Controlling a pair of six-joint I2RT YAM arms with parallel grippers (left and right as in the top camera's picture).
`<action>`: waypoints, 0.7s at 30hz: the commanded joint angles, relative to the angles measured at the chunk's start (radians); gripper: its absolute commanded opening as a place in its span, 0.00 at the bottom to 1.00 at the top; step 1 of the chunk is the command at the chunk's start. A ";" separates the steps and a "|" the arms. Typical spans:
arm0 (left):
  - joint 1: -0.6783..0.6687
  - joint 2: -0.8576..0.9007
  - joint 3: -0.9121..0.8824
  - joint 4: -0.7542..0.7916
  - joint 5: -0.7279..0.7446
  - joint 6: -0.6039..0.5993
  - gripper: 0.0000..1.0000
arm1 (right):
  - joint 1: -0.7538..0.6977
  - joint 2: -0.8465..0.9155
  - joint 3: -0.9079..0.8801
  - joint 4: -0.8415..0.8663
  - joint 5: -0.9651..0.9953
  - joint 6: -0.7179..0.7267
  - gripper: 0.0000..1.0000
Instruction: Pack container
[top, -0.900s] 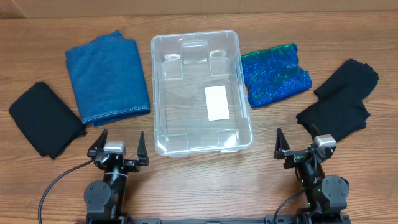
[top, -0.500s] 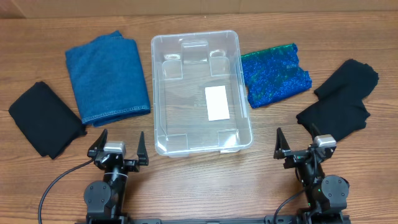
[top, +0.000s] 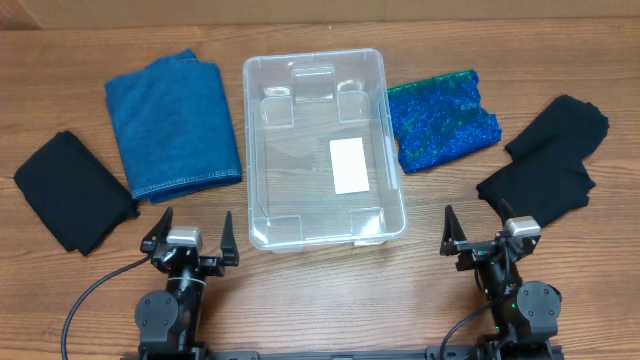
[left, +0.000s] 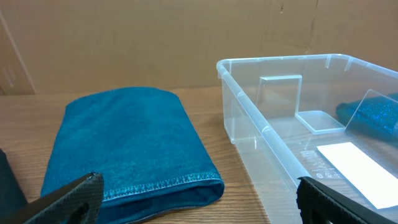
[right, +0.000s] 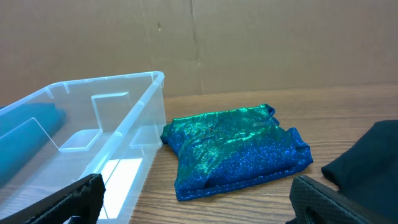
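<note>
**Container** (top: 300, 180): clear bin at the centre of the worktop (top: 320, 305), upright. It holds nothing but its white label (top: 348, 165).

**Denim cloth** (top: 175, 125): folded, at 9 o'clock of the container, just beside its wall.

**Sparkly cloth** (top: 440, 120): blue-green, folded, at 3 o'clock. Its edge is at the rim (touching or not, I cannot tell).

**Left black cloth** (top: 72, 190): at 8 o'clock, beyond the denim.

**Right black cloth** (top: 545, 160): at 4 o'clock, well apart from the container.

**Left pincer** (top: 196, 222): at 7 o'clock, jaws wide apart, holding nothing.

**Right pincer** (top: 478, 225): at 5 o'clock, jaws also wide apart and holding nothing.

**Step in hand (a judgement):** the first pick, as nothing is packed yet.
- Each arm likely does best with its nearer cloth.
- Pinch at a folded edge, through every layer, so the fold holds.
- Lift clear of the rim before crossing it.
- Lay the cloth flat at one end, leaving room for the rest.
- Send one arm over the container at a time.
</note>
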 joint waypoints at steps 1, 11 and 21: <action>0.000 -0.003 -0.003 -0.002 0.010 0.022 1.00 | -0.002 -0.006 0.002 0.010 -0.014 0.008 1.00; 0.000 0.169 0.319 -0.081 0.012 -0.086 1.00 | -0.003 0.370 0.315 -0.006 0.007 0.143 1.00; 0.000 1.005 1.246 -0.809 -0.027 -0.052 1.00 | -0.003 1.461 1.392 -0.706 -0.090 0.143 1.00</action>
